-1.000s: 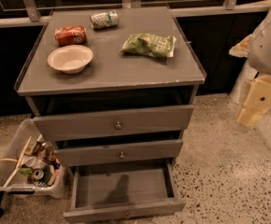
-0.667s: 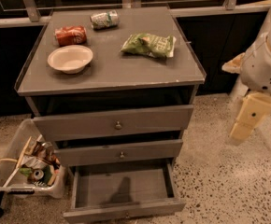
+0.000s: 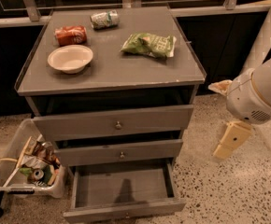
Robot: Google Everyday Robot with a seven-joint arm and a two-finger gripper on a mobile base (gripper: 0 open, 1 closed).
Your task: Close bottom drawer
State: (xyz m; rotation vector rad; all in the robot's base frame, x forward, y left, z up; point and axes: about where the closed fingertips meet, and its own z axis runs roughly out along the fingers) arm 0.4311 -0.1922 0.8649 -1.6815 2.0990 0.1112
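The cabinet [image 3: 126, 73] shows 2 upper drawers that look pushed in. The bottom drawer [image 3: 121, 190] stands pulled well out at floor level, so I judge the task not yet begun (all the pushing is left). My gripper [image 3: 232, 141] hangs right of the cabinet, apart from it, and it is wide open. The drawer's front panel is cut off below and its knob is hard to make out.

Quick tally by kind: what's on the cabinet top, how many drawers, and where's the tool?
Cans: 2, red can and silver can
Bowl: 1
Green bag: 1
Drawers: 3, top drawer, middle drawer, bottom drawer pulled out
Total: 7
Tool: right of the cabinet, clear of the drawers.
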